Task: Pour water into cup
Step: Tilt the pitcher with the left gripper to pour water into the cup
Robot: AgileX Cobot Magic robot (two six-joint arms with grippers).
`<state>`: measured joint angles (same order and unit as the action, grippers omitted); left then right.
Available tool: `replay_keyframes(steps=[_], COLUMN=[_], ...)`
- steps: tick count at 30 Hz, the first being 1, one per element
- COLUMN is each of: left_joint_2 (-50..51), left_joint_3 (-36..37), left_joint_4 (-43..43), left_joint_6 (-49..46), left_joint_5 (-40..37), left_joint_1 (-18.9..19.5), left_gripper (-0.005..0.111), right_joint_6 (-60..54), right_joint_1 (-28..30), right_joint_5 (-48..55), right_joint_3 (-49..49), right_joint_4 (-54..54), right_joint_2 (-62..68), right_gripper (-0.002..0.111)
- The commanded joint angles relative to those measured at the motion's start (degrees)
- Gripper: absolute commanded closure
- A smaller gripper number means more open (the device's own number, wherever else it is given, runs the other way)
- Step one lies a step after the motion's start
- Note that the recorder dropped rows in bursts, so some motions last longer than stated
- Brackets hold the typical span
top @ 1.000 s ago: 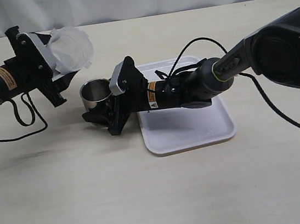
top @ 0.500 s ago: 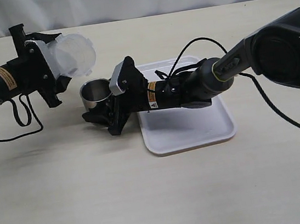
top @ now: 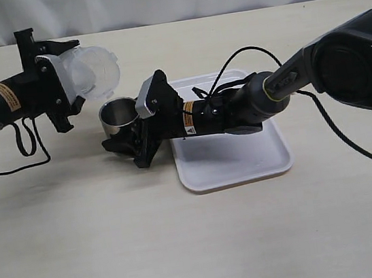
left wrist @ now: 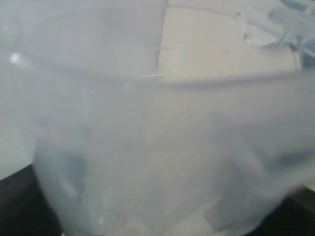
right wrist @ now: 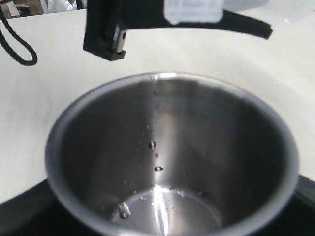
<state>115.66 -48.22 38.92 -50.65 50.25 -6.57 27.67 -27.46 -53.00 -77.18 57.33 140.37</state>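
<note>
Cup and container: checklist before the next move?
1. Cup upright: ok.
2. Right gripper grips the cup: ok.
3. Left gripper holds the container, tilted toward the cup: ok.
4. Container mouth lined up over the cup: cannot tell.
5. Room in the cup: ok, only a little water at the bottom.
6. More water left in the container: cannot tell, left wrist view is blurred.

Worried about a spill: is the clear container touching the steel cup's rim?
Apart. The right wrist view shows bare table between the cup and the container.
</note>
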Motion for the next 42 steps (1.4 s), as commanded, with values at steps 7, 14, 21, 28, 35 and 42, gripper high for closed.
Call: replay_keyframes(steps=[7, 14, 21, 28, 35, 42], left_joint_2=[-0.69, -0.69, -0.69, -0.69, -0.69, -0.69], left_joint_3=[-0.61, -0.61, -0.61, -0.61, -0.61, -0.61], left_joint_4=[-0.04, -0.04, -0.04, -0.43, -0.57, -2.91], left_joint_6=[-5.1, -6.8, -8.06, -13.02, -14.24, -14.24], left_joint_5=[4.08, 4.32, 4.32, 4.96, 5.91, 6.05], left_joint_1=[-0.12, -0.12, -0.12, -0.12, -0.12, -0.12], left_gripper=[0.107, 0.107, 0.107, 0.107, 0.107, 0.107], right_joint_6=[0.43, 0.43, 0.43, 0.43, 0.43, 0.43], right_joint_1=[0.01, 0.01, 0.01, 0.01, 0.01, 0.01], right_joint_5=[0.6, 0.73, 0.73, 0.73, 0.73, 0.73], right_joint_3=[-0.1, -0.1, -0.1, -0.1, -0.1, -0.1], right_joint_4=[0.75, 0.76, 0.76, 0.76, 0.76, 0.76], right_joint_2=[0.07, 0.07, 0.07, 0.07, 0.07, 0.07], right_gripper=[0.104, 0.104, 0.104, 0.104, 0.104, 0.104])
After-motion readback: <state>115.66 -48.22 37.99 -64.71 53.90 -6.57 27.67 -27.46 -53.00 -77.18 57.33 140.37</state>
